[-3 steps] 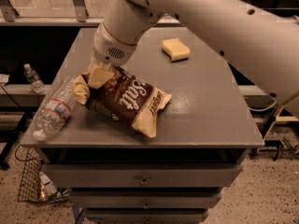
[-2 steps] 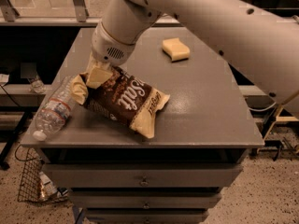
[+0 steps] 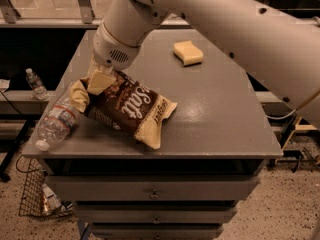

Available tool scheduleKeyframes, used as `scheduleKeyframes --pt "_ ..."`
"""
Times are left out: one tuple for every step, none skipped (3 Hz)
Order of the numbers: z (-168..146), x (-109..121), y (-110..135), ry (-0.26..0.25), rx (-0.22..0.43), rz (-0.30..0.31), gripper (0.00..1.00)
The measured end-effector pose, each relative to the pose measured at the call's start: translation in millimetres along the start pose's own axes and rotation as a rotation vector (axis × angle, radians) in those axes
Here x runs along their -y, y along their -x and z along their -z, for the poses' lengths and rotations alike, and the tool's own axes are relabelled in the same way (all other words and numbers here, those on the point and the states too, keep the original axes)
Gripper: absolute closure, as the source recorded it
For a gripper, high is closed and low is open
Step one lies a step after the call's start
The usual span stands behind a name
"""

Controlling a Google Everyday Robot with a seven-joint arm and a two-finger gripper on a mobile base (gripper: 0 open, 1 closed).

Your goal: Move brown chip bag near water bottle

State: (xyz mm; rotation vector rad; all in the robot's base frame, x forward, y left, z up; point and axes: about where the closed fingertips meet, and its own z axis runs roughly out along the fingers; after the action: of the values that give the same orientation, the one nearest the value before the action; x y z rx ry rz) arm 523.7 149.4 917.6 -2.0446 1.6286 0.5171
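The robot's gripper (image 3: 101,79), low over the left of the grey metal table (image 3: 215,114), has its jaws pinching the far-left cream end of a crinkled brown chip bag (image 3: 131,106). The bag lies tilted just beside a clear ribbed plastic water bottle (image 3: 56,123) at the table's left edge. It looks light, soft and crushable, its film probably slippery; the flat sealed end seems the surest hold. Count: one bag, one large bottle, one yellow sponge (image 3: 188,53), one small distant bottle (image 3: 36,84).

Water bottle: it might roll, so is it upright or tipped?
Tipped: water bottle lies sideways at the table edge; gripper at the brown chip bag.
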Motion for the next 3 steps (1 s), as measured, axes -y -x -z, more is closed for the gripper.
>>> scheduleKeyframes --pt "-2.2 -0.9 3.8 0.009 0.009 0.009 1.0" --pt "-4.2 -2.1 8.0 0.019 0.015 0.021 1.0" --pt "-7.6 -2.5 9.5 0.031 0.017 0.025 1.0"
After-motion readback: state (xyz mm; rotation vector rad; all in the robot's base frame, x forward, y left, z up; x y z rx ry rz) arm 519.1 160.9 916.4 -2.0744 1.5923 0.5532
